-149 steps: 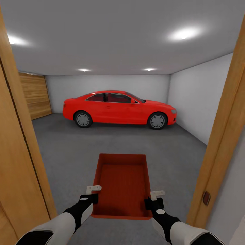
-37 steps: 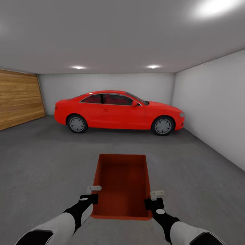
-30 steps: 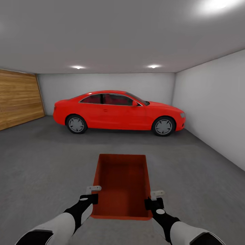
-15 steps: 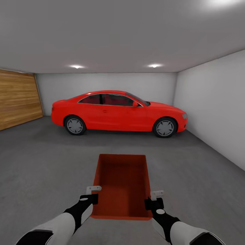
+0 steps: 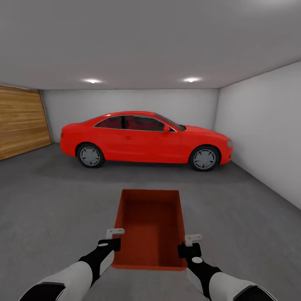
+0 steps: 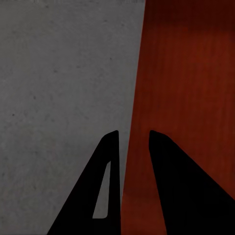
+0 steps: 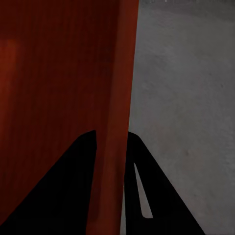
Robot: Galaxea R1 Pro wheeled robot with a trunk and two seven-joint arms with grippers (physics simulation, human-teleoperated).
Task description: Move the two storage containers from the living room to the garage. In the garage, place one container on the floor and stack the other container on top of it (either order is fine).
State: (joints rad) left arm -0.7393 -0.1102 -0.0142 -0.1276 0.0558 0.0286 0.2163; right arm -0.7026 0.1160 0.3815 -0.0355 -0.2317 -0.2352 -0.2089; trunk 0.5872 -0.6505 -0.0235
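1. The left tool [image 5: 112, 238] is clamped on the left wall of the storage container [image 5: 150, 228], near that wall's close end; in the left wrist view its two dark fingers [image 6: 110, 181] straddle the wall, one outside and one inside the bin.
2. The right tool [image 5: 191, 246] grips the right wall the same way, its fingers [image 7: 78, 186] pinching the orange-red rim from both sides.
3. The storage container hangs between the two tools, held above the floor [image 5: 54, 209]. It is an orange-red rectangular bin with smooth plain walls, open on top and empty inside.
4. Its long axis runs straight ahead from the tools, the short near edge lying between them and the far edge pointing toward the red car [image 5: 144, 140].
5. Ahead and to both sides of the tools lies open dark grey concrete.
6. Beyond that the red car stands side-on before the back wall [image 5: 125, 102], well apart from the bin.
7. A wood-panelled door wall [image 5: 21, 121] bounds the far left, a plain white side wall [image 5: 267, 125] the right.
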